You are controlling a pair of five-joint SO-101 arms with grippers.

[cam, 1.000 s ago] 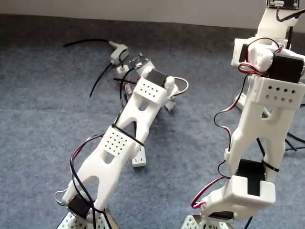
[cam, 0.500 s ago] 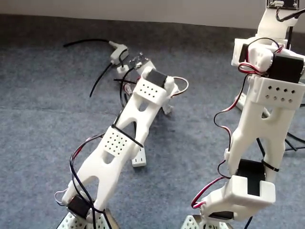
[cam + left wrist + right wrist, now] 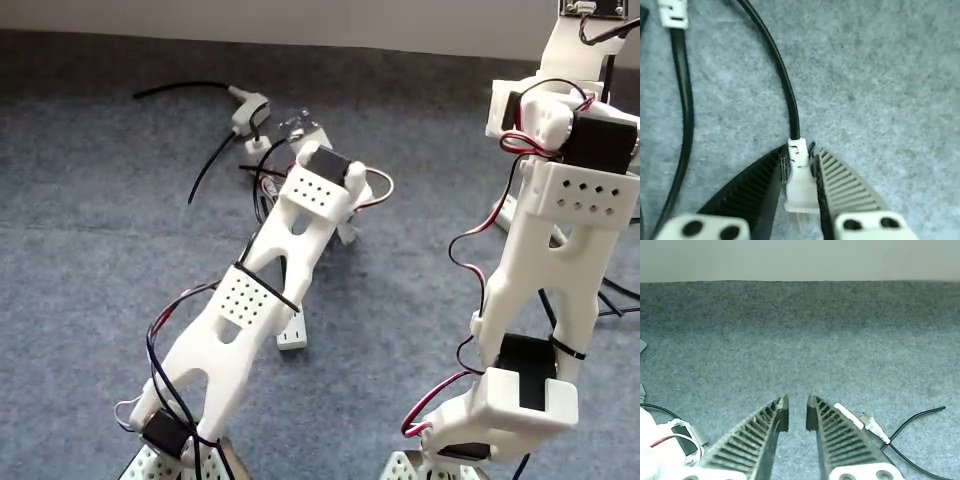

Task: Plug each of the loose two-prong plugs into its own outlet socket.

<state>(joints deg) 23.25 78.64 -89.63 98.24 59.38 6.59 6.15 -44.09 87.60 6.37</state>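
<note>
My left gripper [image 3: 800, 152] is shut on a white two-prong plug [image 3: 801, 185], whose prongs point back toward the wrist and whose black cable [image 3: 782, 80] runs away across the grey carpet. A second white plug [image 3: 672, 12] on a black cable lies farther off. In the high view the left arm [image 3: 300, 215] stretches to the middle of the carpet, and a white outlet block [image 3: 292, 332] lies partly under it. My right gripper [image 3: 797, 407] hangs open above the carpet, holding nothing. A loose white plug [image 3: 860, 420] lies beside one of its fingers.
Another white plug [image 3: 250, 108] with black cables [image 3: 205, 165] lies at the far left of the carpet. The right arm [image 3: 560, 220] stands tall at the right edge. A pale wall [image 3: 800, 260] bounds the far side. Red and black servo wires hang off both arms.
The left arm's wrist has barely moved with the plug held. The right arm has not moved.
</note>
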